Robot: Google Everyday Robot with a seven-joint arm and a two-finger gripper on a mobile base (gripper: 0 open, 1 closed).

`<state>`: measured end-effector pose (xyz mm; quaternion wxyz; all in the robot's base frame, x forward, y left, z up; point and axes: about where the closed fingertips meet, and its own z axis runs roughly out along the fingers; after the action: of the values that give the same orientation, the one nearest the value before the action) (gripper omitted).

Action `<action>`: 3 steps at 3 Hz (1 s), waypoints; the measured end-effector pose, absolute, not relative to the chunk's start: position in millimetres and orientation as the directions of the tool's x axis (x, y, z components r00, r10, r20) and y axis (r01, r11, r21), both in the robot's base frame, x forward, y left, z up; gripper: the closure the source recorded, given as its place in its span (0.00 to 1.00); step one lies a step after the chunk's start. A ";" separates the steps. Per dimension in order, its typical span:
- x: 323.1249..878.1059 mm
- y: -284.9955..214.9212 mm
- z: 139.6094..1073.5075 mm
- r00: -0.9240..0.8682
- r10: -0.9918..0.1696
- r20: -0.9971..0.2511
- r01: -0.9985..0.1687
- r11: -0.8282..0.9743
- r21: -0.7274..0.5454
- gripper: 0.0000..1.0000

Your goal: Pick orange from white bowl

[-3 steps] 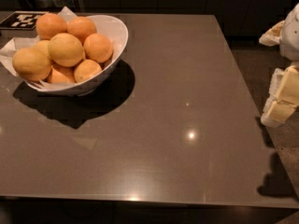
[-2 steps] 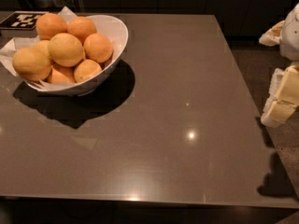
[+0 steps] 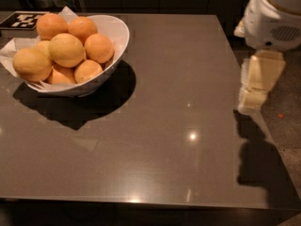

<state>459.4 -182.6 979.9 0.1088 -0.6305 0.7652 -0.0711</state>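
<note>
The white bowl [image 3: 120, 36] stands at the table's far left, lined with white paper and heaped with several fruits. The orange [image 3: 67, 50] is the large round pale one on top, near the middle of the heap. A pale, more oval fruit [image 3: 31, 64] lies to its left, and smaller deeper-orange fruits [image 3: 99, 47] lie around it. My gripper [image 3: 257, 83], cream coloured, hangs beyond the table's right edge under the white arm body [image 3: 277, 14], far to the right of the bowl and holding nothing that shows.
The dark grey table [image 3: 164, 126] fills most of the view, with glare spots near the front. A black-and-white marker tag [image 3: 23, 20] lies behind the bowl. Floor [image 3: 287, 112] shows past the right edge, with the arm's shadow mostly on the table beside it.
The arm and gripper have moved left, closer to the table's right edge and further into view. The bowl and its fruits have not moved.
</note>
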 end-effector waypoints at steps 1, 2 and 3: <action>481.2 -149.7 988.0 -0.108 -0.993 -0.038 -0.964 0.114 -0.242 0.00; 487.4 -141.6 992.6 -0.094 -0.994 -0.052 -0.958 0.105 -0.269 0.00; 492.5 -136.1 996.9 -0.080 -0.995 -0.065 -0.950 0.096 -0.298 0.00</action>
<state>492.5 -136.1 996.9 0.1263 -0.6664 0.7294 -0.0891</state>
